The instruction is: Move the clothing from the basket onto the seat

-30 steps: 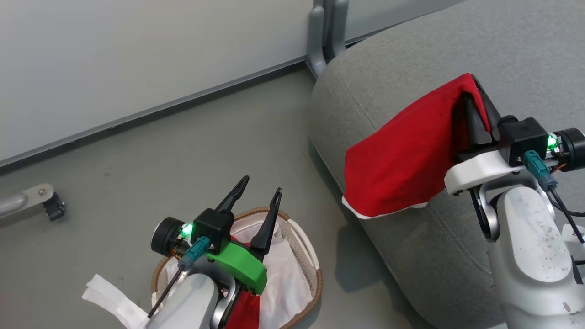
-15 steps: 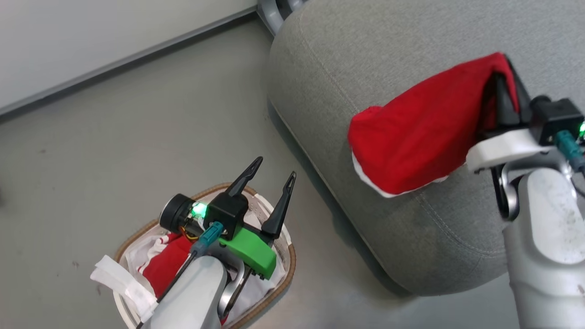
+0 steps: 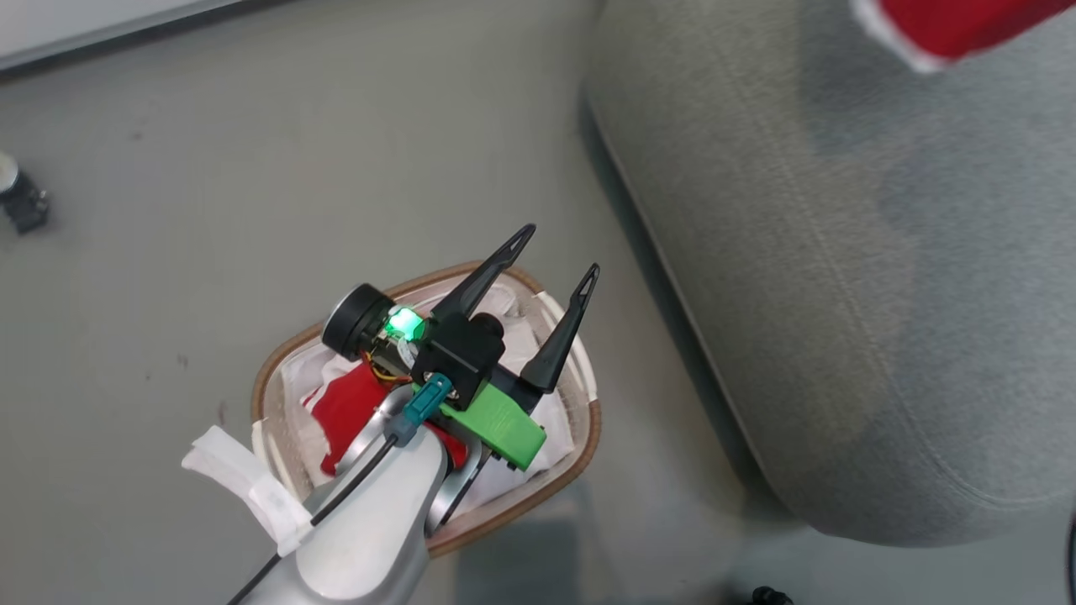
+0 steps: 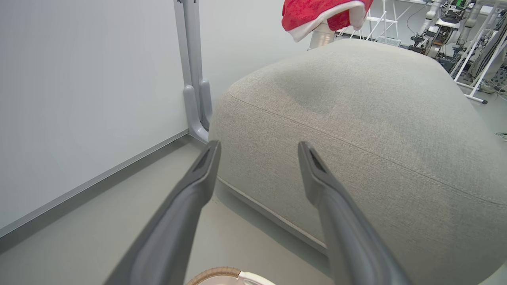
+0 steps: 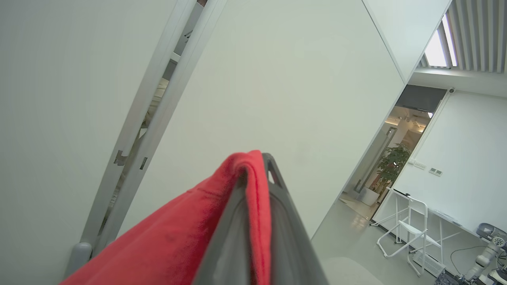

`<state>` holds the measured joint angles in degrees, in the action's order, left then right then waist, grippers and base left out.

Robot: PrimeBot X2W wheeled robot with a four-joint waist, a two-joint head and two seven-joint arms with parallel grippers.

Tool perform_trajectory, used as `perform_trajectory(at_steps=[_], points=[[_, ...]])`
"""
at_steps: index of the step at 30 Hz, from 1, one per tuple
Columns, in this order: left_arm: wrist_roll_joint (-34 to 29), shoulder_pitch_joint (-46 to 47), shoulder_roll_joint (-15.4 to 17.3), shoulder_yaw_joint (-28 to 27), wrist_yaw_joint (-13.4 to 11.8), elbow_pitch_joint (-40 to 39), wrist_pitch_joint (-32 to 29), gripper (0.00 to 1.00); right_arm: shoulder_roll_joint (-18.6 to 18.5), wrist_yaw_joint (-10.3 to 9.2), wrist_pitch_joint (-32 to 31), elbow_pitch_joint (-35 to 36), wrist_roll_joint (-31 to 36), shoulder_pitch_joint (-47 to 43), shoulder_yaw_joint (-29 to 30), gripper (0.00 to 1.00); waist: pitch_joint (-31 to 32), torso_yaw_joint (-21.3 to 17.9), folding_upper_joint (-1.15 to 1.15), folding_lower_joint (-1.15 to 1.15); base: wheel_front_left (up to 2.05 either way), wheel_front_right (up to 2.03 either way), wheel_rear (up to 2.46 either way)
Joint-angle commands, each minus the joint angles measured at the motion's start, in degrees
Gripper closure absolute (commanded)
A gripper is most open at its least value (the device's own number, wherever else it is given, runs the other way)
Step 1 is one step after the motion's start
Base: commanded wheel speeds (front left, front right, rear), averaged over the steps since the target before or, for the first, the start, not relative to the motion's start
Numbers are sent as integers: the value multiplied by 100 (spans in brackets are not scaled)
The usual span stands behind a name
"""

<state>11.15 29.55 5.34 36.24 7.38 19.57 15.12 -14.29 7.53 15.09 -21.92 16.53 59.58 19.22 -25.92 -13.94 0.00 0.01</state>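
Head view swung toward basket point(image 3: 591, 420), left gripper point(image 3: 561, 249) splayed empty above it, right gripper point(image 5: 258, 166) raised, pinching clothing point(image 5: 178, 237)

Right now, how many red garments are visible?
2. One garment hangs from the right hand over the seat; a second garment lies in the basket beneath the left hand. More may hide underneath.
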Motion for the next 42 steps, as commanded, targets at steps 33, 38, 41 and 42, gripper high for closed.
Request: perform_trajectory(at_steps=[33, 38, 41, 42], points=[[-162, 140, 35, -451, 17, -249, 5, 0, -8, -8, 12, -676, -25, -1542, 628, 0, -1069, 743, 0, -1, 0, 0, 0], [-79, 31, 55, -763, 12, -280, 5, 0, 66, -8, 12, -644, -146, -1858, 251, 0, -707, 702, 0, -1, 0, 0, 0], [-32, -61, 40, -970, 6, -290, 5, 0, 98, -8, 12, -614, -276, -1959, 79, 0, -429, 713, 0, -1, 0, 0, 0], [-4, -102, 30, -1036, 4, -297, 5, 0, 132, -8, 12, -621, -335, -1960, 28, 0, -344, 714, 0, -1, 0, 0, 0]])
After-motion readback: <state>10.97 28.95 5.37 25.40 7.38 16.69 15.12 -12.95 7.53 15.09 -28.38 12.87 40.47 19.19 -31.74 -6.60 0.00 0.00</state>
